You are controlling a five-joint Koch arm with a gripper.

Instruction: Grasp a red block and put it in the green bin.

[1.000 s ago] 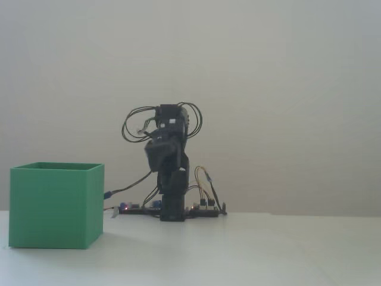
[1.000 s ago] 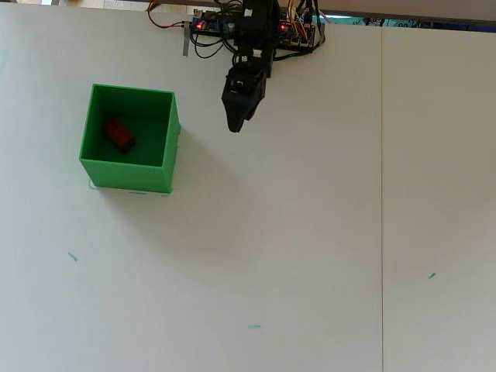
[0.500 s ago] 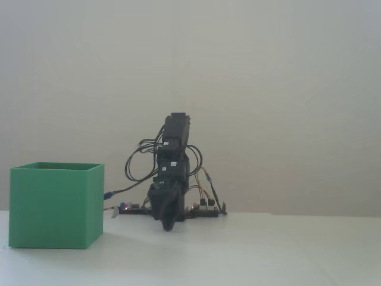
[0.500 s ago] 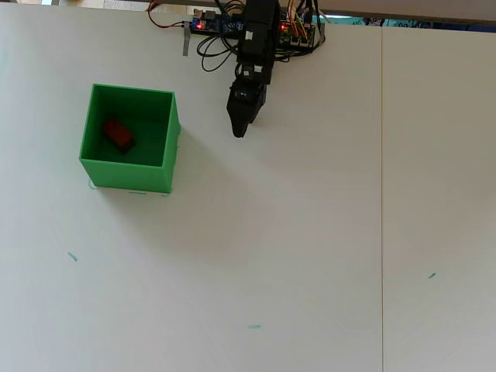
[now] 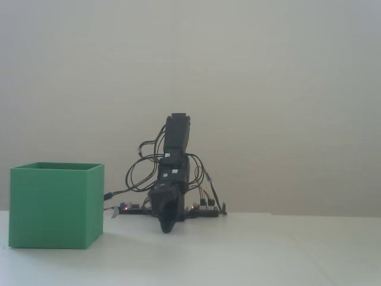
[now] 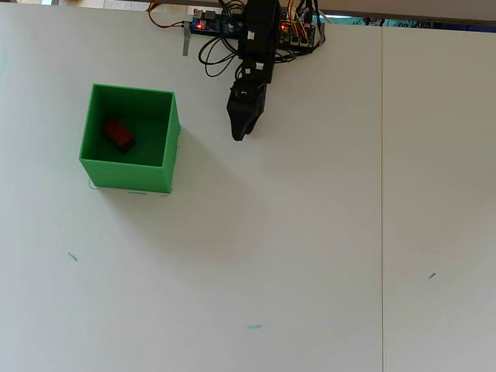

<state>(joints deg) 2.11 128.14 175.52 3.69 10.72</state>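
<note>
Gripper (image 6: 239,136) pointing down toward the tabletop (image 6: 310,232), tip low and close to the surface in the fixed view (image 5: 166,229); jaws lined up as one dark wedge in both views, so open or closed cannot be told; nothing seen held. Folded black arm (image 6: 256,46) rising behind it, upper link standing tall in the fixed view (image 5: 176,134); loops of black cable (image 5: 140,170) hanging on the arm's left side there. Circuit boards with small red lights (image 6: 213,23) at the arm's foot, along the top edge of the overhead view; coloured wires (image 5: 205,182) arching to the right of the base in the fixed view.

To the left of the gripper in the overhead view, apart from it with bare surface between: green bin (image 6: 167,139), open-topped, square, standing flat; seen as a plain green cube at the left in the fixed view (image 5: 56,205). Red block (image 6: 118,133) lying on the bin's floor, toward the upper left part in the overhead view, turned at a slant to the walls; hidden by the bin's wall in the fixed view.

Further out: a thin straight seam (image 6: 381,194) running down the tabletop on the right; small teal marks (image 6: 253,326) scattered on the white surface near the bottom and at the sides (image 6: 72,256); plain pale wall (image 5: 286,89) behind everything in the fixed view.
</note>
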